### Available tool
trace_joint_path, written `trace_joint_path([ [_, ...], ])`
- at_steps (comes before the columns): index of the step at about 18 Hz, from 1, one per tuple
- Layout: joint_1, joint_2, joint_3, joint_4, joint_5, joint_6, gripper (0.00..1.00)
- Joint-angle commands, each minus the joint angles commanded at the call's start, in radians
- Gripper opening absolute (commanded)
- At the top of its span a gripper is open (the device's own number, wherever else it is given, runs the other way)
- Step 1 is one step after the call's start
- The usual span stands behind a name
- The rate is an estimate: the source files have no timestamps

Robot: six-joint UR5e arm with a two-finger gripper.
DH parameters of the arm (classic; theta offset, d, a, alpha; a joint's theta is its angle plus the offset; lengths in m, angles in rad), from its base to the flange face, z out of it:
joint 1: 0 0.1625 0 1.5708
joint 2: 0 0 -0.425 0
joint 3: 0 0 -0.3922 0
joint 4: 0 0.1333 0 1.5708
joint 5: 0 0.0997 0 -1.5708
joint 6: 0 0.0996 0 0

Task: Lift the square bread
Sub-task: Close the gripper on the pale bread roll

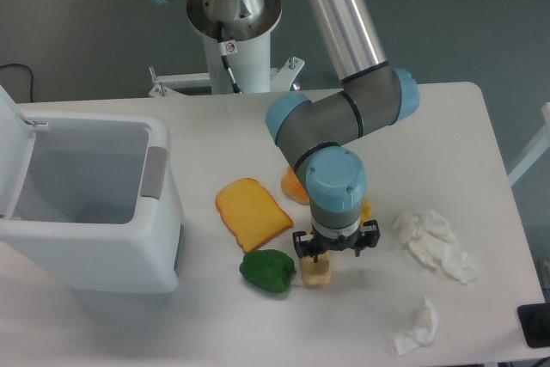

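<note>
Your gripper (316, 257) points straight down over the square bread (315, 273), a pale, rough-crusted block with rounded edges resting on the smooth white table (129, 324). Its dark fingers reach the top of the bread, but they are open, not clamped on it. The bread sits just beside the glossy, lumpy green pepper (268, 270). A flat orange-yellow toast slice (252, 212) lies above the pepper, and a round orange bun (294, 186) peeks from behind the wrist. Crumpled white tissues (434, 245) lie to the right; a hard white plastic bin (86, 204) stands left.
</note>
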Motion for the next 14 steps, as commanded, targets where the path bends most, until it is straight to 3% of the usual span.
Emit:
trace_joint_path([
  [6,-0.011,0.003,-0.028,0.003,-0.002,0.026,1.0],
  [9,-0.011,0.018,-0.051,0.003,-0.005,0.176,1.0],
  [14,-0.009,0.018,-0.064,0.008,-0.005,0.313,1.0],
])
